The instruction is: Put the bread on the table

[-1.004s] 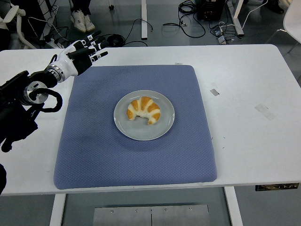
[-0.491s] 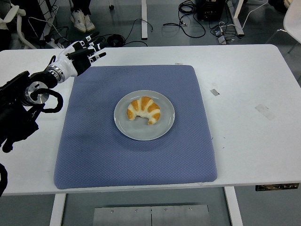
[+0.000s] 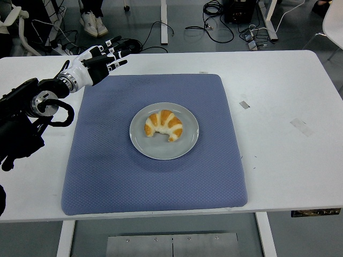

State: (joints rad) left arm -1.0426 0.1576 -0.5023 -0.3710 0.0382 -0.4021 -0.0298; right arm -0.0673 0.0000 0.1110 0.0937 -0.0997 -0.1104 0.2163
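Note:
A golden croissant (image 3: pixel 163 125) lies on a round grey plate (image 3: pixel 185 145) in the middle of a blue mat (image 3: pixel 155 182). My left hand (image 3: pixel 101 60) hovers over the mat's far left corner, well away from the plate. Its fingers are spread and hold nothing. The black left arm (image 3: pixel 24 118) comes in from the left edge. No right arm shows.
White table (image 3: pixel 284 144) lies bare to the right of the mat, with small tape marks (image 3: pixel 302 126). Cables and chair legs crowd the floor beyond the far edge. A person's shoes (image 3: pixel 94 24) show at the top left.
My left hand has drifted slightly right and farther from me over the mat's corner. The croissant and plate have not moved.

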